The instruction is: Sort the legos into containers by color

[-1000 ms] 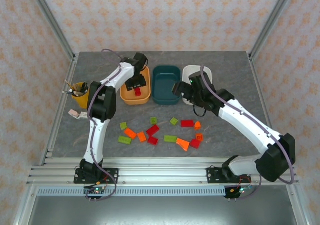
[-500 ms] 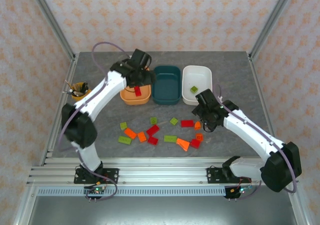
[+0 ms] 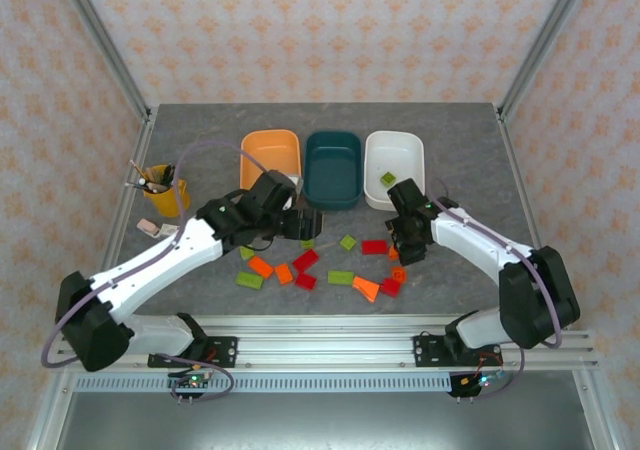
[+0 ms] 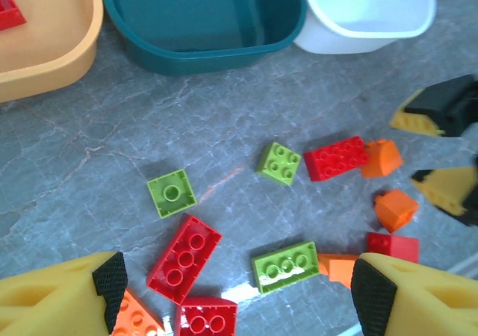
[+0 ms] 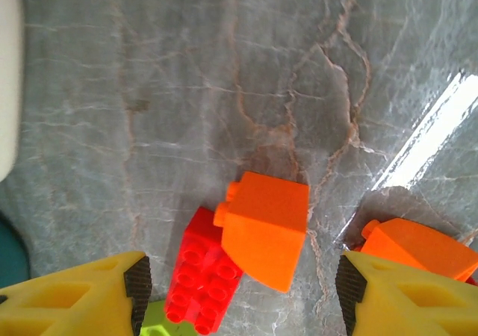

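Gray desk (image 3: 200,130), bricks (image 3: 330,270) lie loose in front of three tubs (image 3: 333,170) | step: picking up | right jaws open around orange brick (image 5: 265,228), not squeezing yet | left jaws wide, empty, above red brick (image 4: 184,257) | next: squeeze, lift, carry to its color's tub

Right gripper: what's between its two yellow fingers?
In the right wrist view, an orange lego sits between the right gripper's open fingers, touching a red lego on the table.

Yellow cup (image 3: 160,198) of pens standing on grey marbled table (image 3: 200,130); small pale object (image 3: 150,228) just beside the cup, nearer the table's front.
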{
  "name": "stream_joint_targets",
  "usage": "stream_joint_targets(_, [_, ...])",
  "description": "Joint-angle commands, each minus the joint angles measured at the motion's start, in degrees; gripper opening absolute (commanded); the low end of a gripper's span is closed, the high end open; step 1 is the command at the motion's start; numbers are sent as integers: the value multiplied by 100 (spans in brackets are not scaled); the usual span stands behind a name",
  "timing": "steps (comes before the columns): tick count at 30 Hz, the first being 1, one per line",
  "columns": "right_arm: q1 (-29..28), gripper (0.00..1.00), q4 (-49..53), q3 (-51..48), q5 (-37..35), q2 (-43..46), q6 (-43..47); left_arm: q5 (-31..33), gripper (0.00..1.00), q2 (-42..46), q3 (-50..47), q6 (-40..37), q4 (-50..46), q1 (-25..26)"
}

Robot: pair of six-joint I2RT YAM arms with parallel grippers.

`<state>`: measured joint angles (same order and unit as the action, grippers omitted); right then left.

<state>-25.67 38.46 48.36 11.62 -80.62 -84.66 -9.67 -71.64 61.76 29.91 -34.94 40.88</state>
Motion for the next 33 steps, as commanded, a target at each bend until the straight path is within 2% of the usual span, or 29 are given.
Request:
stream_joint_targets(1, [9,68,-306,-192,159,-106,-497,-13,82,312,-192,-32,192,25])
stream_joint_targets(9, [53,59,-1005,-433,174,-377,-536,26,82,466,-247,41,154,25])
stream_joint_targets(16, [84,50,-1050,-510,181,-570,-560,10,82,446,-190,39,145,25])
stream_joint_targets(25, [132,32,-728,-411,61,-540,-336,24,82,501,-208,263,233,25])
stream_joint_targets(28, [132,29,-483,-232,-117,-308,61,94,81,524,-170,360,251,25])
stream_joint_targets(33, [-114,28,287,717,-624,-43,1472,481,82,424,250,621,-67,-79])
